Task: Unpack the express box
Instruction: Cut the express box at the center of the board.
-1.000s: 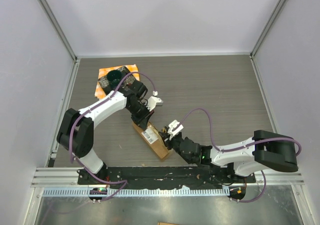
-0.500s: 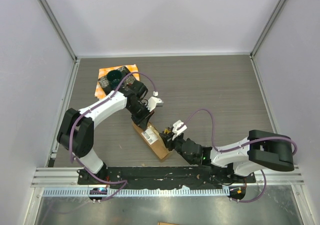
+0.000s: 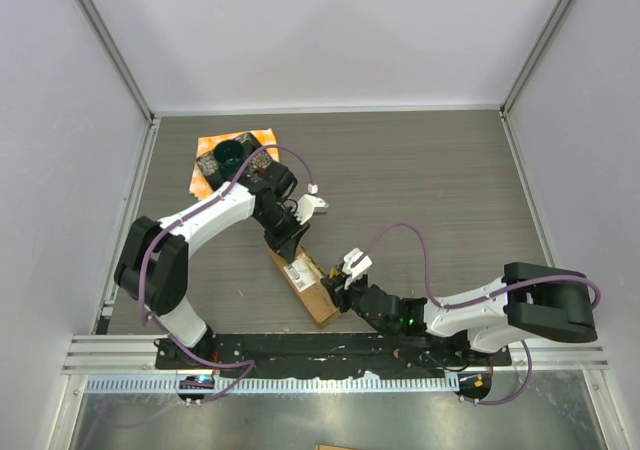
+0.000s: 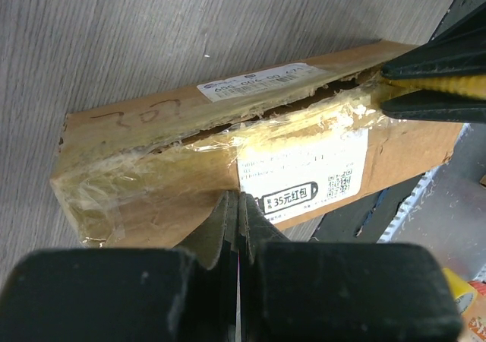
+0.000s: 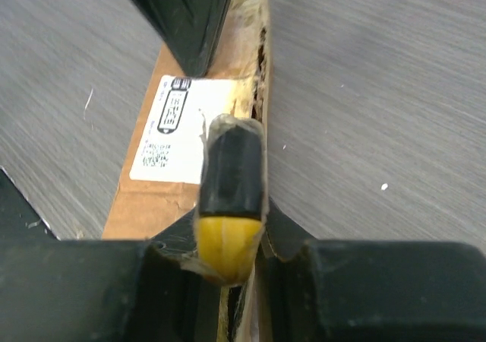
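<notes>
Though stiff cardboard, the box (image 3: 305, 282) looks light and tape-slick, lying near the counter's (image 3: 430, 190) front edge; since a second ago the right tool (image 3: 335, 288) has slid toward its near end. Left wrist: left tool (image 4: 238, 205), pinched shut, meets the top, a sound bracing spot. Right wrist: right tool clamps a cutter (image 5: 230, 197) at the split seam.

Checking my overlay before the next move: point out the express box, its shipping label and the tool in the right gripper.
express box (image 4: 175, 171): left wrist view, taped side face.
shipping label (image 4: 304, 175): left wrist view, white printed middle.
yellow-and-black tool (image 5: 230, 190): right wrist view, black body.
</notes>
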Controlling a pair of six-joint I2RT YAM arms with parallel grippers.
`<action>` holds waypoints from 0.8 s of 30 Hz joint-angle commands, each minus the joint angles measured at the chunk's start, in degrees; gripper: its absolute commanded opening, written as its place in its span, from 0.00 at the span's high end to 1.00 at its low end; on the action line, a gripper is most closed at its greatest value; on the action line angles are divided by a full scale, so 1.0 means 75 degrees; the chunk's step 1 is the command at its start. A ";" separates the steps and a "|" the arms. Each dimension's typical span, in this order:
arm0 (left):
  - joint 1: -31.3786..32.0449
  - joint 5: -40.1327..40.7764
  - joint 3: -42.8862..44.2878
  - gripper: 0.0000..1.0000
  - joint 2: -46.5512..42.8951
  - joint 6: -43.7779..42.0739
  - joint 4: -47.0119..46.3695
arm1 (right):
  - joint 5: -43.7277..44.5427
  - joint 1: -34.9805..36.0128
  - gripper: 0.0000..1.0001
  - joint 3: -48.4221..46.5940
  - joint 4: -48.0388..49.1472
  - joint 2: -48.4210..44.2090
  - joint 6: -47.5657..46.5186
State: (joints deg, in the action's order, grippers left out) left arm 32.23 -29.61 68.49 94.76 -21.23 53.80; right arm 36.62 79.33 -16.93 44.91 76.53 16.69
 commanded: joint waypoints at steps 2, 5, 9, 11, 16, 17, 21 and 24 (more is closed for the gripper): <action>-0.0136 0.0151 -0.0132 0.99 -0.0001 -0.0087 0.0139 | 0.0273 0.0403 0.99 -0.0251 -0.1147 0.0132 0.0224; -0.0569 0.0103 -0.0038 0.89 -0.0072 -0.0261 0.0349 | 0.0425 0.0415 0.99 -0.0181 -0.1323 -0.0044 0.0515; -0.0782 0.0197 -0.0412 0.87 -0.0248 -0.0555 0.0328 | 0.0520 0.0391 0.99 -0.0098 -0.1440 -0.0267 0.0973; -0.0781 0.0209 -0.0704 0.87 -0.0271 -0.0614 0.0233 | 0.0496 0.0368 0.99 -0.0040 -0.1464 -0.0232 0.1300; -0.0688 0.0349 -0.0975 0.88 -0.0119 -0.0568 -0.0130 | 0.0379 0.0333 0.99 0.0230 -0.1288 -0.0255 0.2087; -0.0630 0.0373 -0.0976 0.88 -0.0084 -0.0556 -0.0165 | 0.0379 0.0344 0.99 0.0218 -0.1323 -0.0278 0.2087; -0.0337 0.0560 -0.1046 0.89 0.0021 -0.0485 -0.0434 | 0.0530 0.0333 0.99 0.0195 -0.1569 -0.0407 0.2122; -0.0278 0.0783 -0.1174 0.91 0.0080 -0.0567 -0.0575 | 0.0636 0.0240 0.99 0.0311 -0.1838 -0.0675 0.2380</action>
State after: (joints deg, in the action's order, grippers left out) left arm 28.25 -30.52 64.45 91.96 -23.20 51.86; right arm 40.36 81.54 -16.73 37.15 73.58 30.26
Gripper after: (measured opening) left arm 0.103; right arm 0.235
